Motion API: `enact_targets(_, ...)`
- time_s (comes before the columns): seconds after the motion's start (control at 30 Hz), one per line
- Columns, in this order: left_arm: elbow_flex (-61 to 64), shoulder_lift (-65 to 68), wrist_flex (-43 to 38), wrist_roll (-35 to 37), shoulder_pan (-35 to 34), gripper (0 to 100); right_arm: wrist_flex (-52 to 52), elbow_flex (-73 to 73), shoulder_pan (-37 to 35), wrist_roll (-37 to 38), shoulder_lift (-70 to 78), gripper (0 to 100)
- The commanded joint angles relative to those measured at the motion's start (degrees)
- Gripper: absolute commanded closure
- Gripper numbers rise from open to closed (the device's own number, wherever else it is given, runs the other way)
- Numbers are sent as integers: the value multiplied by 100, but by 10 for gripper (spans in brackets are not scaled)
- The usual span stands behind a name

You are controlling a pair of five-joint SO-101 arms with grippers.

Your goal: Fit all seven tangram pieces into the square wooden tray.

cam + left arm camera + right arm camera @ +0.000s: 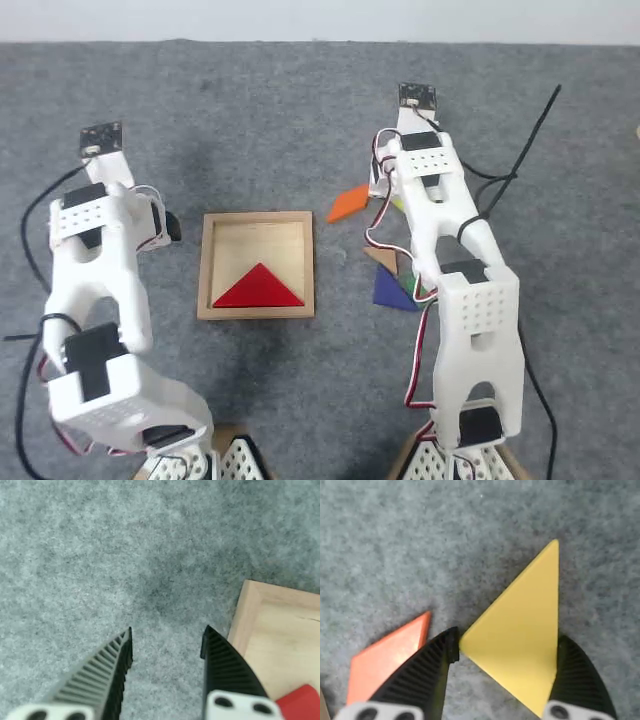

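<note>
The square wooden tray (pixel 207 268) lies mid-table with a red triangle (pixel 258 288) in its near half; its corner (pixel 250 611) and the red triangle (pixel 300 700) also appear in the left wrist view. My left gripper (pixel 167 635) stands open over bare carpet just left of the tray (pixel 172 228). To the tray's right, my right gripper (pixel 509 640) is shut on a yellow triangle (pixel 522 635), one finger on its corner and the other on its edge. An orange piece (pixel 385 657) lies beside it (pixel 348 203).
Between the tray and the right arm lie a brown piece (pixel 383 257) and a blue piece (pixel 393 290), and a green piece (pixel 421 291) peeks from under the arm. Black cables (pixel 520 160) trail at the back right. Grey carpet covers the table.
</note>
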Motion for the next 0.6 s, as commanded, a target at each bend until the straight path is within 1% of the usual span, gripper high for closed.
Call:
enact_targets(0.0,-84,-316,44,35,-35,779,215,-176,75,-62,-110,789)
enact_targets(0.5,-92,-308,0,35,-35,779,998,-132,119,-62,-1024,790)
enact_targets(0.57,-92,-273,-97,35,-44,779,1112,-132,92,149,-1235,790)
